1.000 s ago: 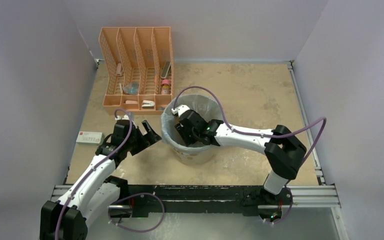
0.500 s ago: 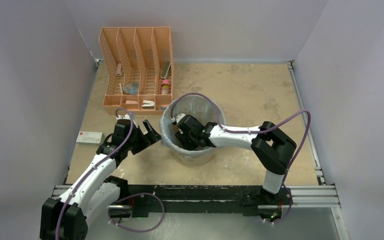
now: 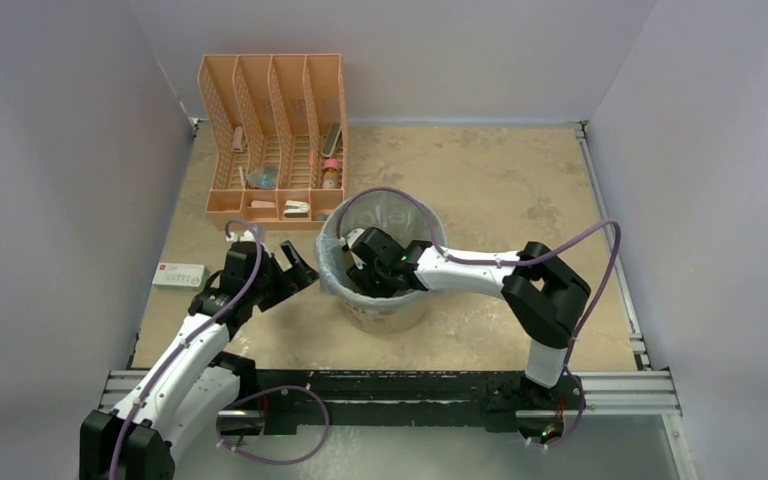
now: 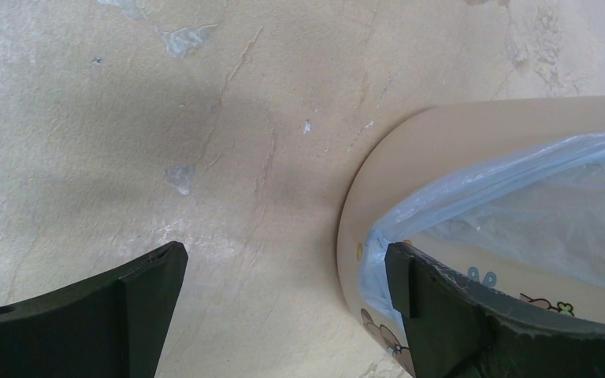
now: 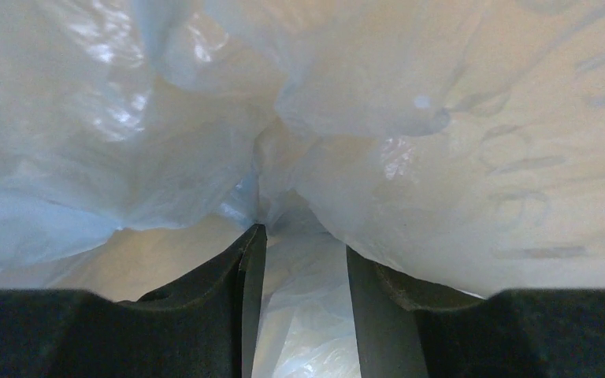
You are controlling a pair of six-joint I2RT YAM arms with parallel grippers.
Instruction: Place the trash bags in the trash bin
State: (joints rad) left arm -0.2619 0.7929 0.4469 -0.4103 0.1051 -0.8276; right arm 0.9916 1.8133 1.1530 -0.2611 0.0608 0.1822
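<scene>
Film of the trash bag (image 5: 165, 118) fills the trash bin (image 3: 392, 312), one edge draped over its left rim. Seating the bag looks to be the step. Deep inside, the right pincer (image 5: 299, 240) stands narrowly apart, film in the gap; whether it pinches, I cannot tell. The left pincer (image 4: 283, 256) gapes wide just beside the bin's wall. Next, I judge: spread film round the rim. Behind, the orange organizer (image 3: 222, 120) holds small items.

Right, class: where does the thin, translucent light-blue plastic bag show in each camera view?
Top external: light-blue bag at centre, lining the round cream bin, folded over its rim.
Left wrist: bag lower right, draped over the bin's rim.
Right wrist: bag fills nearly the whole picture.
Shared landmark: the bin, top and left wrist.
</scene>
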